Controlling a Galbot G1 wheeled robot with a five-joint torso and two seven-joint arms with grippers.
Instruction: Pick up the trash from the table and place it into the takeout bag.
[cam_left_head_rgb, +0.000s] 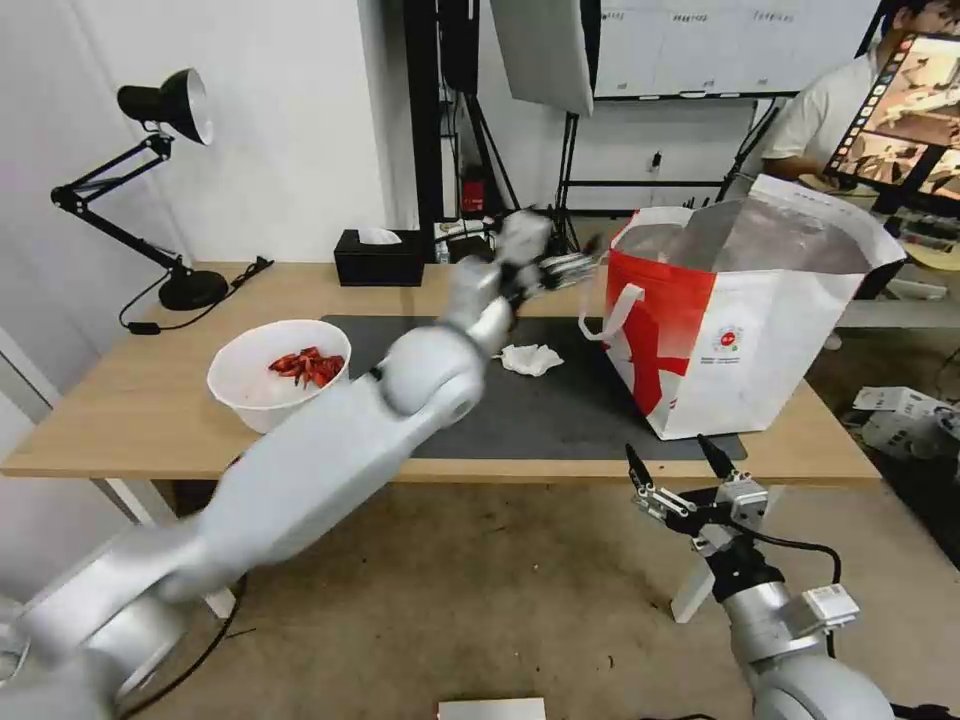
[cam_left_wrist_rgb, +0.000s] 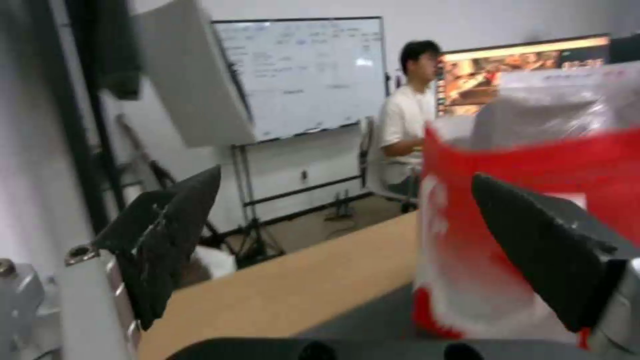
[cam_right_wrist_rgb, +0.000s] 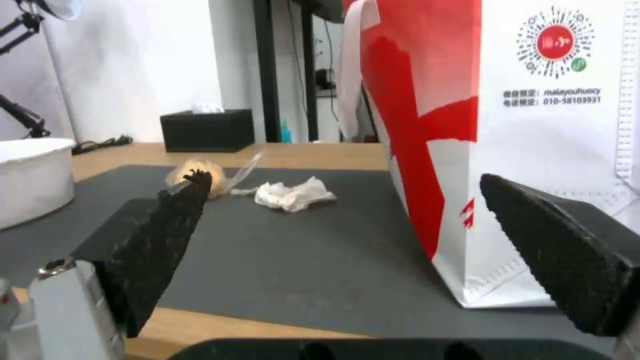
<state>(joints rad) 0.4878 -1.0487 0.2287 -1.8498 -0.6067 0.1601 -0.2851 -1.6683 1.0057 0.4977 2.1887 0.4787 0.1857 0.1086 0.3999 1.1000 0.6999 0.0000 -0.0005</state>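
The red-and-white takeout bag (cam_left_head_rgb: 740, 330) stands open on the right of the table (cam_left_head_rgb: 130, 400), on the dark mat (cam_left_head_rgb: 560, 410). A crumpled white tissue (cam_left_head_rgb: 530, 358) lies on the mat left of the bag. The white bowl of red scraps (cam_left_head_rgb: 278, 375) sits near the front left. My left gripper (cam_left_head_rgb: 578, 266) hovers by the bag's left rim, open and empty (cam_left_wrist_rgb: 345, 175), facing the bag (cam_left_wrist_rgb: 533, 200). My right gripper (cam_left_head_rgb: 667, 447) is open in front of the table's front edge. From the right gripper (cam_right_wrist_rgb: 343, 177) I see the tissue (cam_right_wrist_rgb: 293, 194) and a clear bag with a beige lump (cam_right_wrist_rgb: 217, 180).
A black desk lamp (cam_left_head_rgb: 165, 110) stands at the back left and a black tissue box (cam_left_head_rgb: 378, 258) at the back middle. My left arm stretches across the mat's left half. Boxes (cam_left_head_rgb: 900, 415) lie on the floor to the right.
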